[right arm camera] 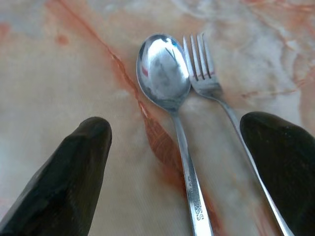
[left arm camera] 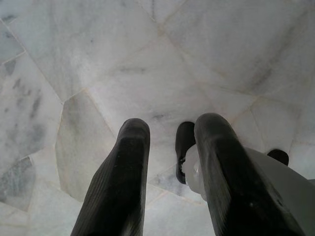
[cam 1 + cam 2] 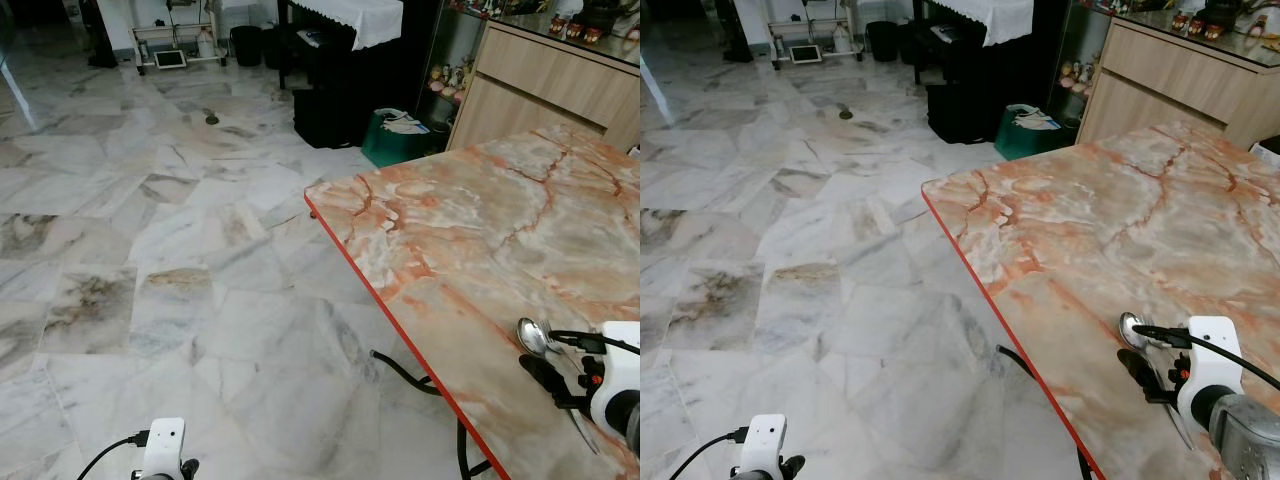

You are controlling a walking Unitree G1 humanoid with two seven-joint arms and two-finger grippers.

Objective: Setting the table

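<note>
Right end effector [image 1: 172,162] is hovering wide open, holding nothing, over shiny steel spoon [image 1: 170,93] and steel fork [image 1: 209,81] lying side by side on orange-veined marble counter [image 3: 480,230]; handles are running back between its fingers, bowl pointing ahead; left end effector [image 2: 170,162] is hanging open over the floor

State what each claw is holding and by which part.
Nothing: the right claw is open around the spoon and fork; the left claw hangs open.

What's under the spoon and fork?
The spoon and fork lie side by side on the orange marble table. The right claw is open around them, just above. Whatever is below the tabletop is hidden.
</note>
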